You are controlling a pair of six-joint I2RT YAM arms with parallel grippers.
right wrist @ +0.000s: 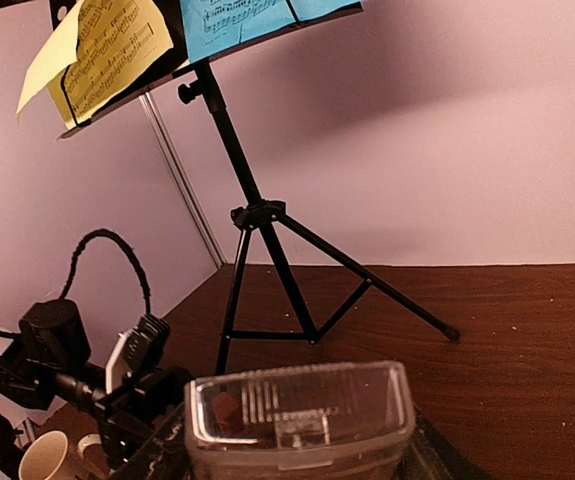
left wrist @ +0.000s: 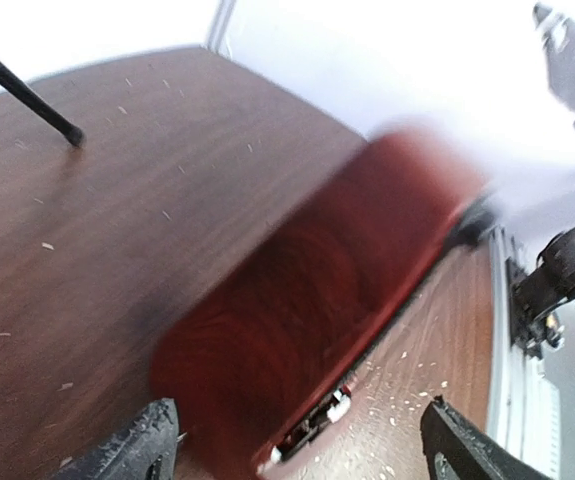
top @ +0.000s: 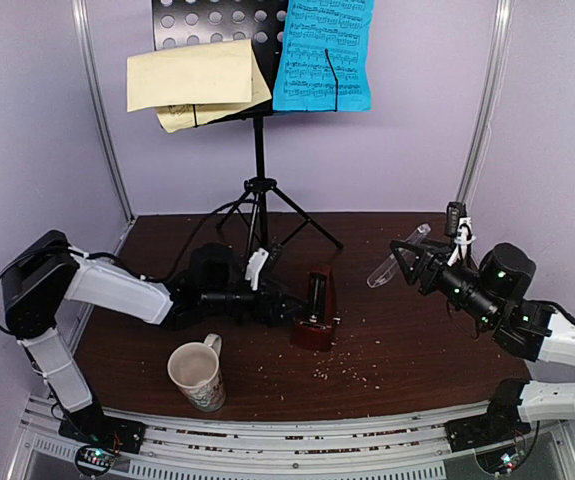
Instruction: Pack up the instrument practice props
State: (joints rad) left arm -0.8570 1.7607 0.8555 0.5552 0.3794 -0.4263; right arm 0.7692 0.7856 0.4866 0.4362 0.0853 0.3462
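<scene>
The dark red-brown metronome [top: 315, 318] stands uncovered mid-table. My left gripper [top: 289, 304] is at its left side. In the left wrist view the blurred metronome [left wrist: 307, 320] lies between the wide-apart fingers [left wrist: 137, 452], so that gripper [left wrist: 297, 458] is open. My right gripper [top: 408, 257] hangs above the table's right part, shut on the clear plastic cover [top: 391, 264], which fills the bottom of the right wrist view [right wrist: 302, 415]. The black music stand [top: 258, 150] stands at the back with pale yellow sheets [top: 192, 80] and a blue sheet [top: 324, 52] on it.
A cream patterned mug [top: 197, 375] stands near the front edge, left of the metronome. The stand's tripod legs [top: 267, 215] spread over the back of the table, one foot [left wrist: 72, 135] near the left gripper. Crumbs speckle the dark wood [top: 357, 370]. Purple walls enclose the table.
</scene>
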